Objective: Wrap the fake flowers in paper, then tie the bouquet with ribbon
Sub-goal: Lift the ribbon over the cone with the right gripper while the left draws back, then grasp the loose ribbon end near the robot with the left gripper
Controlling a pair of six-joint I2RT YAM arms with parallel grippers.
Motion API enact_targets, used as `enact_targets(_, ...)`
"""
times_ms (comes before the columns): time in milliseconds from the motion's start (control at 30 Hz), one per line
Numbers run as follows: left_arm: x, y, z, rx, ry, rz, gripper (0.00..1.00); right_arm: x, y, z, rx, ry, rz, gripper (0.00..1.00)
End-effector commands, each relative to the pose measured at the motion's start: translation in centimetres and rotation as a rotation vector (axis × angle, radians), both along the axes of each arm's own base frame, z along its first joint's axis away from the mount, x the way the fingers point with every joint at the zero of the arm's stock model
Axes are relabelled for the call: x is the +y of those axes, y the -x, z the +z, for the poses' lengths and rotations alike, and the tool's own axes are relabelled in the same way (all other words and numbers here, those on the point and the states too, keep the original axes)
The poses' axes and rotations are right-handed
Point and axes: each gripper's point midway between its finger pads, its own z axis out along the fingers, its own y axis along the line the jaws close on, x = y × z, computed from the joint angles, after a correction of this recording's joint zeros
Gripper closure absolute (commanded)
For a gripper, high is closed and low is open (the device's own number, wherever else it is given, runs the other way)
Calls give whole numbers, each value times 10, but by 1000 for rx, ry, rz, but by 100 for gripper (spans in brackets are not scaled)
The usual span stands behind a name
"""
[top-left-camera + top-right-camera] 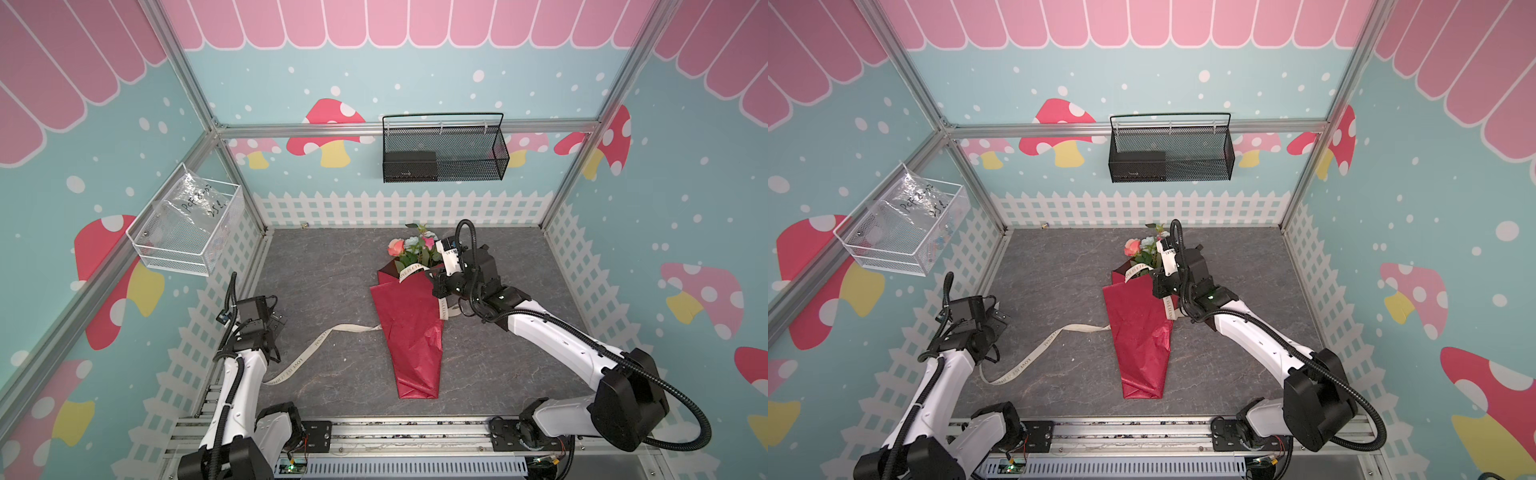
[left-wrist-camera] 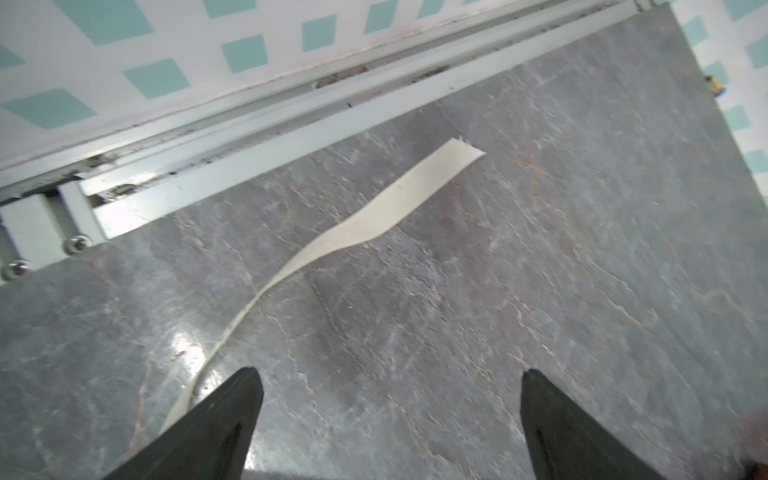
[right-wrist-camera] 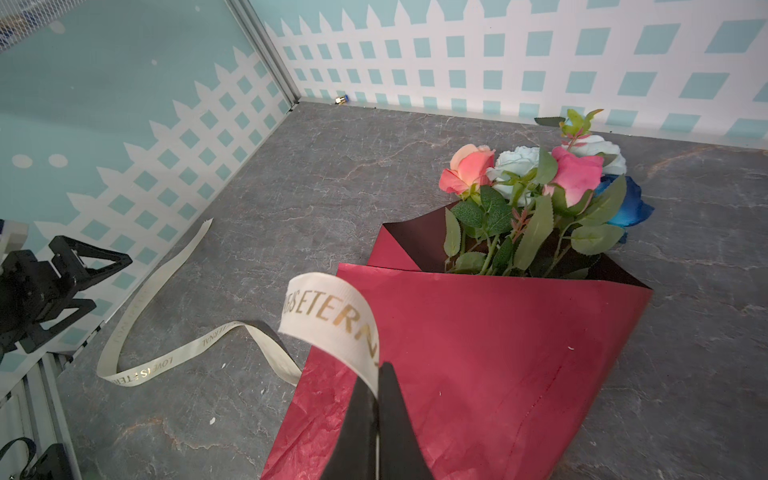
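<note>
One stretch of the cream lettered ribbon [image 3: 332, 320] sits pinched in my right claw [image 3: 377, 372] above the bouquet of fake flowers [image 1: 409, 328], a crinkly red paper cone lying on the grey tabletop [image 1: 324, 270]; my left claw [image 2: 390, 376] gapes empty near the ribbon's flat tail.

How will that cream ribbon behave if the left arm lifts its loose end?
Probably floppy: the ribbon droops in a loop from the right gripper, whose jaws are shut on it. Likely light and thin: it lies in twisted curves on the table. A pull may tug the bouquet, since the ribbon runs beneath it.
</note>
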Motion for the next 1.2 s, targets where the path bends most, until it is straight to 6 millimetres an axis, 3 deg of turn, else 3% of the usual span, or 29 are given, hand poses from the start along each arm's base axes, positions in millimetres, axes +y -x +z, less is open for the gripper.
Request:
enact_targets(0, 18, 9, -2, 75, -28, 38, 0, 7, -3, 12, -55, -5, 28, 100)
enact_targets(300, 45, 4, -44, 121, 77, 107, 1, 9, -5, 1, -40, 11, 35, 100)
enact_targets(433, 56, 0, -52, 174, 56, 100, 0, 11, -4, 0, -33, 8, 41, 100)
enact_targets(733, 45, -26, -82, 210, 145, -41, 1, 19, -8, -7, -16, 28, 44, 100)
enact_targets(767, 46, -26, -84, 225, 144, -44, 7, 20, -8, -8, -14, 32, 46, 100)
enact_targets(867, 46, -26, -86, 230, 151, -40, 15, 21, -11, -9, -11, 38, 39, 100)
enact_targets(933, 44, -27, -89, 229, 168, -36, 29, 21, -12, -9, -5, 40, 33, 100)
enact_targets(1067, 34, -32, -97, 203, 218, -59, 98, 19, -13, -12, 1, 51, 18, 100)
enact_targets(1167, 21, -42, -88, 173, 209, -115, 100, 13, -16, -10, -6, 80, -5, 100)
